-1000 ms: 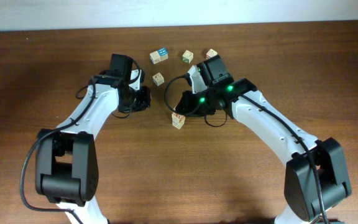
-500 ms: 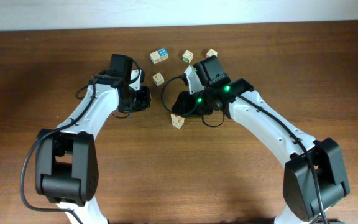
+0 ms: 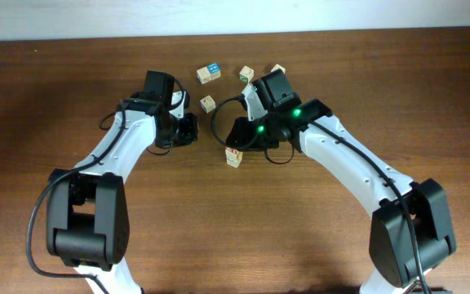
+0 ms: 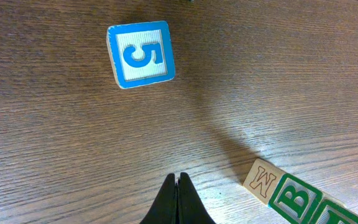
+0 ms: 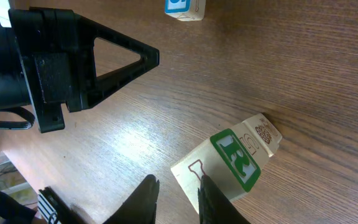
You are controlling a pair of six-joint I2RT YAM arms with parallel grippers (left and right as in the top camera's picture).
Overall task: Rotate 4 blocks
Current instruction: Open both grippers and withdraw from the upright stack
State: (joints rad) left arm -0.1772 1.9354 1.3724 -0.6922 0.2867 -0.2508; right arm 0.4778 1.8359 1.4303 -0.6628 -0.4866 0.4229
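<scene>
**Blocks, overhead view: at least six on the bench (image 3: 398, 90).**
- One blue block (image 3: 209, 73), upper centre, with a tan one against it.
- One green block (image 3: 246, 74), to the right of the blue one.
- One half-hidden block (image 3: 277, 69), at the edge of the right arm.
- One tan block (image 3: 208, 103), below the blue one.
- One red-orange block (image 3: 233, 157), at frame centre.

**Claws: two.**
- Left claw (image 4: 178, 186): fingers pressed together, holding nothing.
- Right claw (image 5: 177, 182): fingers slightly parted, nothing between them. One "R" block (image 5: 229, 165), green-printed, lies just to its right in the lower right of the wrist frame. Whether they touch cannot be told.
</scene>
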